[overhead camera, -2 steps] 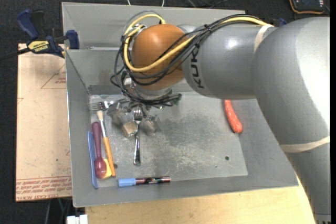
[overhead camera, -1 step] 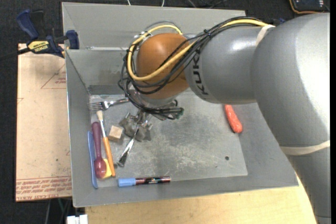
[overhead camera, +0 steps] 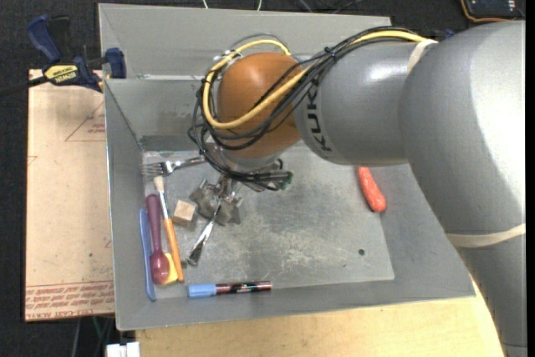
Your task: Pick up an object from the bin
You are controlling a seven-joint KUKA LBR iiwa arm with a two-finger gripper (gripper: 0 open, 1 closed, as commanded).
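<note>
One word, KUKA, showed on the grey arm [overhead camera: 368, 96].
Its gripper [overhead camera: 219, 201] hung just beside a tan block [overhead camera: 183, 213]; how wide could not be told.

Grey sheet-metal bin [overhead camera: 334, 247]: matt floor, scuffed and speckled around the pincer [overhead camera: 219, 206].
Pincer: bare grey metal, dull sheen.
Orange dome cover [overhead camera: 251, 100], above the pincer: smooth, glossy, plastic-looking.
Grey arm shell [overhead camera: 393, 104]: smooth, satin finish.
Silver fork [overhead camera: 171, 166], left of the pincer: polished metal, bright glints.
Tan cube [overhead camera: 183, 212], just left: matt, wood-like.
Purple spoon [overhead camera: 155, 221], further left: smooth plastic, faint shine.
Orange carrot-shaped piece [overhead camera: 373, 190], well to the right: smooth, matt.
</note>
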